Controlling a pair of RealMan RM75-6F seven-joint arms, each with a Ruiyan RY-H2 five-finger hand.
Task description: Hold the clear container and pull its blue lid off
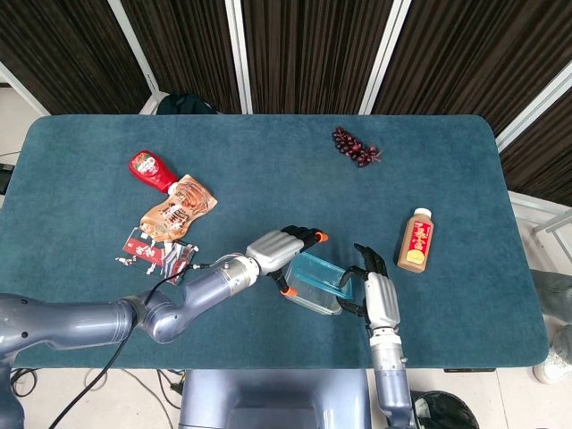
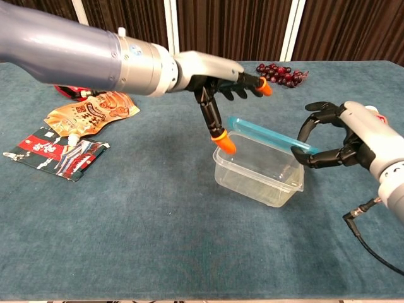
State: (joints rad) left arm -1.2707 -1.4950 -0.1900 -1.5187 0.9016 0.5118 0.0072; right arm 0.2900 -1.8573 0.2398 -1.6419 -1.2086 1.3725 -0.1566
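Observation:
The clear container (image 2: 257, 174) (image 1: 309, 290) stands on the blue-green table near its front edge. Its blue lid (image 2: 268, 135) (image 1: 324, 272) hangs tilted over it, the left end raised, the right end low by the container's rim. My right hand (image 2: 346, 142) (image 1: 374, 288) pinches that right end. My left hand (image 2: 218, 85) (image 1: 288, 249) hovers above the container's left side with its fingers spread. Its orange-tipped thumb (image 2: 223, 142) points down and meets the container's near-left corner; the other fingers stay well above it.
A bunch of dark grapes (image 1: 356, 147) (image 2: 281, 74) lies at the back. A brown drink bottle (image 1: 416, 239) lies right of my right hand. Snack pouches (image 1: 178, 208) (image 2: 90, 113), a red ketchup bottle and a dark wrapper (image 2: 54, 153) lie left.

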